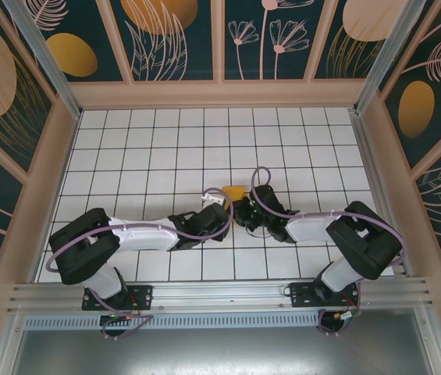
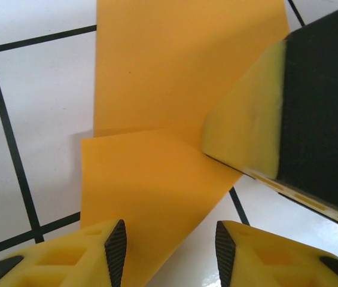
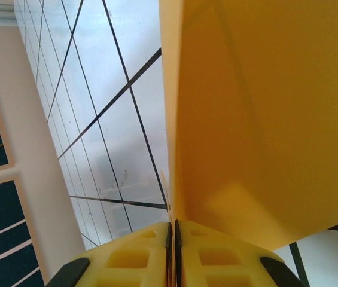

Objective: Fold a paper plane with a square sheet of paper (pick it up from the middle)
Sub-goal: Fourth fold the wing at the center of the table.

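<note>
The square sheet of paper (image 1: 236, 191) is orange-yellow and folded, and it is held just above the table's middle between the two arms. My right gripper (image 3: 173, 234) is shut on its lower edge, and the sheet (image 3: 264, 119) rises upright from the jaws. In the left wrist view the folded sheet (image 2: 157, 107) shows two overlapping layers. My left gripper (image 2: 170, 254) is open, and the lower layer's edge lies in the gap near the left fingertip (image 2: 116, 248). The right gripper's finger (image 2: 246, 125) pinches the fold at upper right. From above, my left gripper (image 1: 220, 200) and right gripper (image 1: 241, 209) almost touch. A paper plane is out of view.
The white gridded table (image 1: 165, 141) stretches away behind the paper. Patterned walls (image 1: 17, 101) and pale wooden rails close it in at left, right and back. A metal rail (image 1: 220, 293) runs along the near edge by the arm bases.
</note>
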